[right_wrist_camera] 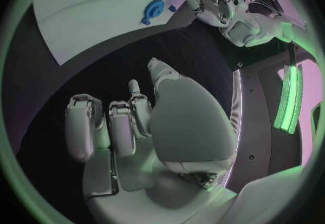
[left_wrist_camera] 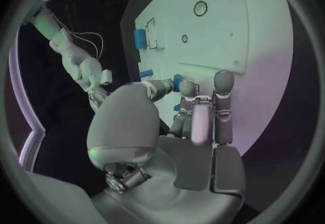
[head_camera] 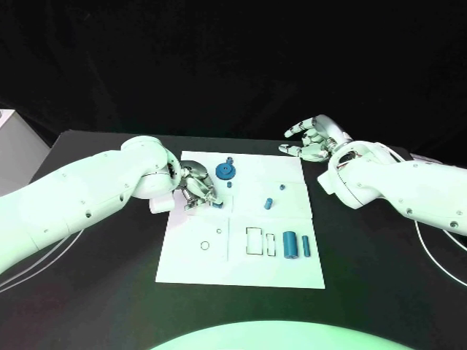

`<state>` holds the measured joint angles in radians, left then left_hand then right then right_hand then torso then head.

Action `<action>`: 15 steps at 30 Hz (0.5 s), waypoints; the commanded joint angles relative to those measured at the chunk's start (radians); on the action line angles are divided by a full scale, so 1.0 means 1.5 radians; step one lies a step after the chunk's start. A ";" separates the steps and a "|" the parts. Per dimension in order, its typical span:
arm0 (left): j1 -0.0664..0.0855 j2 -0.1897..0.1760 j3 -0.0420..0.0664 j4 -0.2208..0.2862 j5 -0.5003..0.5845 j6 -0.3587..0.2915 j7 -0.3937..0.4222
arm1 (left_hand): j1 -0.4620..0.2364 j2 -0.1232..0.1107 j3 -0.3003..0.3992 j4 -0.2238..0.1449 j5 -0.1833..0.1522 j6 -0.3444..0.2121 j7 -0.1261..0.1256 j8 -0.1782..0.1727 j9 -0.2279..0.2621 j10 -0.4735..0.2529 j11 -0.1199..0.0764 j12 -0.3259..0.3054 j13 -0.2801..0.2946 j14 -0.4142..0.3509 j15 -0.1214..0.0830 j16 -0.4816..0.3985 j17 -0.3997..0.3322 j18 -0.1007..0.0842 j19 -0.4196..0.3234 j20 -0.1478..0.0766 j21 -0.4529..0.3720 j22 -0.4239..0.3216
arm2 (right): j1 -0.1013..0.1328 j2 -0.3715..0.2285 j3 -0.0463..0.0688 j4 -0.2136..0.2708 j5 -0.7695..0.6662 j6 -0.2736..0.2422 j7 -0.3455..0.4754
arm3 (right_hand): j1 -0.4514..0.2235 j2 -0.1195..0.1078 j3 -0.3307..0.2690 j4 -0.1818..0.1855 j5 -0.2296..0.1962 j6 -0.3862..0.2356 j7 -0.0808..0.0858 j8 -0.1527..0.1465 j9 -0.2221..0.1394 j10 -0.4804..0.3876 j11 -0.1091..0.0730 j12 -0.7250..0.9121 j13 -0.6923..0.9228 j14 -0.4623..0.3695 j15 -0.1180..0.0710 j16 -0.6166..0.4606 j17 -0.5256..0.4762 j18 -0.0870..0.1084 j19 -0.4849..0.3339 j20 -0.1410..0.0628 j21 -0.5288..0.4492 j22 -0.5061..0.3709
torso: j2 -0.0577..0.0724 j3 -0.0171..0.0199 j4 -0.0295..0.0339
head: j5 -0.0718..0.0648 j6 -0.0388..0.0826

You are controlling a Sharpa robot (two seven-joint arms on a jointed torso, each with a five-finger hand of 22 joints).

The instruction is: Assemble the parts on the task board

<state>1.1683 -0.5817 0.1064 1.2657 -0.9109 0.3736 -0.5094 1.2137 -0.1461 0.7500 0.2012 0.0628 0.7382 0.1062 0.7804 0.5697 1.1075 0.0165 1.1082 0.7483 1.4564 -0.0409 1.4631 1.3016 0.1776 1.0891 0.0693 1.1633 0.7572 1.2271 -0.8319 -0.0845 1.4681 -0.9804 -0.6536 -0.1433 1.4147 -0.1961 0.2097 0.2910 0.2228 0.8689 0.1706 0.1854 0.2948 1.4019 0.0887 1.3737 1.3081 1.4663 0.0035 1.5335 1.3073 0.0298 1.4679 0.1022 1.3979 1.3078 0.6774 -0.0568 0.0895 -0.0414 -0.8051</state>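
Head camera looking down, wrist cameras close behind hands, all sharing task board

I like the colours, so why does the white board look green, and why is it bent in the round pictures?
Head view: greenish light tints the board and arms. Left wrist view: the fisheye lens bends the board's straight edges, and pink light falls on its lower part behind the left hand. Right wrist view: the same bending, with a bright green strip glowing at the side.

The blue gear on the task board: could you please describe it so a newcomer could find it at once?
Start at the white task board on the black table and go to its far end. The blue gear sits there beside the left robot hand. It is round and toothed, wider than every other blue part.
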 commanded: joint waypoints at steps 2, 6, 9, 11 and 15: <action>0.000 -0.007 0.001 0.014 0.003 -0.050 0.009 | -0.015 -0.004 0.110 -0.103 0.012 0.019 -0.011 0.038 0.075 0.013 -0.001 0.008 0.009 0.010 -0.002 0.007 0.009 -0.014 0.012 -0.001 0.011 0.014 | -0.001 -0.003 0.000 0.000 0.000 0.008 0.001 | -0.004 0.002 0.000 -0.002 0.000 -0.002 0.000 0.003 0.000 -0.004 -0.002 0.001 0.061 0.055 0.004 -0.004 0.124 0.009 0.017 0.005 -0.002 0.094 | 0.000 0.0008 0.0002 | -0.001 -0.002; 0.000 -0.013 0.003 0.020 -0.009 -0.062 0.008 | -0.038 -0.014 0.121 -0.116 0.071 0.028 -0.015 0.042 0.083 0.029 -0.005 0.017 0.022 0.018 -0.006 0.013 0.024 -0.018 0.026 -0.005 0.027 0.035 | -0.001 -0.005 0.000 0.000 0.001 0.008 0.001 | -0.004 0.002 0.000 -0.002 0.000 -0.002 0.000 0.003 0.000 -0.004 -0.002 0.001 0.061 0.055 0.004 -0.004 0.124 0.009 0.017 0.005 -0.002 0.094 | 0.000 0.0011 0.0000 | 0.000 -0.003; 0.000 -0.016 0.003 0.024 -0.030 -0.068 0.007 | -0.048 -0.017 0.125 -0.124 0.096 0.034 -0.018 0.044 0.088 0.038 -0.008 0.023 0.030 0.024 -0.008 0.017 0.035 -0.020 0.035 -0.007 0.038 0.050 | -0.001 -0.006 0.000 0.001 0.002 0.007 0.001 | -0.004 0.002 0.000 -0.002 0.000 -0.002 0.000 0.003 0.000 -0.004 -0.002 0.001 0.061 0.055 0.004 -0.004 0.124 0.009 0.017 0.005 -0.002 0.094 | 0.000 0.0012 -0.0004 | 0.002 -0.003; 0.000 -0.017 0.003 0.026 -0.053 -0.070 0.006 | -0.054 -0.020 0.126 -0.128 0.113 0.037 -0.019 0.044 0.091 0.043 -0.010 0.025 0.034 0.027 -0.010 0.019 0.041 -0.022 0.040 -0.009 0.043 0.058 | -0.001 -0.006 0.000 0.002 0.002 0.007 0.001 | -0.004 0.002 0.000 -0.002 0.000 -0.002 0.000 0.003 0.000 -0.004 -0.002 0.001 0.061 0.055 0.004 -0.004 0.124 0.009 0.017 0.005 -0.002 0.094 | 0.000 0.0013 -0.0004 | 0.002 -0.003; 0.000 -0.018 0.003 0.029 -0.098 -0.073 0.004 | -0.062 -0.023 0.130 -0.136 0.140 0.045 -0.023 0.045 0.095 0.054 -0.013 0.031 0.042 0.034 -0.013 0.025 0.057 -0.026 0.054 -0.012 0.057 0.079 | -0.001 -0.007 0.000 0.003 0.002 0.008 0.001 | -0.005 0.002 0.000 -0.002 0.001 -0.002 0.000 0.003 0.001 -0.004 -0.002 0.000 0.061 0.055 0.004 -0.004 0.124 0.009 0.016 0.005 -0.003 0.093 | 0.001 0.0018 0.0000 | 0.005 -0.004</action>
<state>1.1680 -0.6087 0.1105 1.3063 -0.9779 0.2880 -0.5087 1.1332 -0.1818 0.7495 0.1980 0.2665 0.7696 0.1011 0.8456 0.5697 1.1808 -0.0044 1.1494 0.8092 1.4670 -0.0519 1.4956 1.3081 0.1484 1.1638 0.0519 1.2457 0.8707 1.2269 -0.8417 -0.0846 1.4705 -0.9765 -0.6534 -0.1445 1.4147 -0.1961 0.2097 0.2910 0.2228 0.8689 0.1706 0.1854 0.2949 1.4019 0.0887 1.3737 1.3079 1.4664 0.0035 1.5335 1.3073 0.0298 1.4679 0.1022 1.3980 1.3079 0.6780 -0.0549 0.0893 -0.0360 -0.8104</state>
